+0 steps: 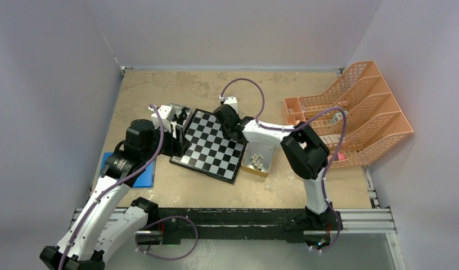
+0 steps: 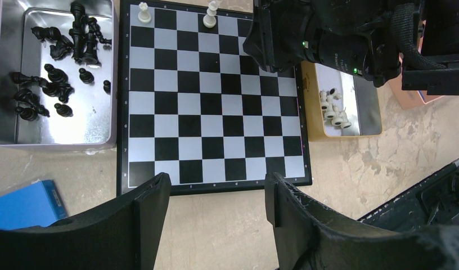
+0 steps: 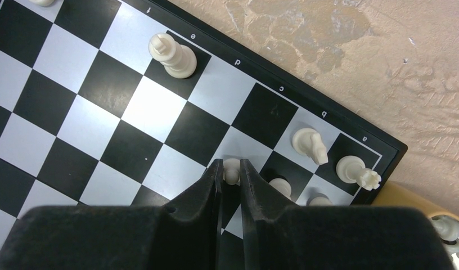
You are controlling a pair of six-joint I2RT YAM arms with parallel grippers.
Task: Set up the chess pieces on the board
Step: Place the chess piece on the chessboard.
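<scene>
Right wrist view: the right claw (image 3: 232, 164) is closed narrow on a tiny cream-white pawn (image 3: 232, 173), with one black finger on each side of its round head. The pawn is over the second row of the flat black-and-silver checked chessboard (image 3: 154, 109), near the corner. Its foot is hidden, so I cannot tell whether it already stands on the square.

Just beside it are two more cream pawns (image 3: 280, 185). Behind them, on the edge row, stand a cream knight (image 3: 310, 145) and a cream rook (image 3: 359, 170), and a taller cream piece (image 3: 172, 54) stands further along.

In the left wrist view, the left claw (image 2: 216, 188) hangs wide open and empty over the near rim of the board. The black pieces (image 2: 53, 67) lie heaped in a silvery metal tray (image 2: 8, 112) at one side. The spare cream pieces (image 2: 333, 109) lie in a gold-coloured tray (image 2: 313, 95) at the other.

Such a pawn is likely very light, hard and smooth, with a narrow foot, so it will tip or skid at a small nudge. The head or neck, pinched from straight above, looks the best hold, and a gentle, level release should keep its close neighbours standing.
</scene>
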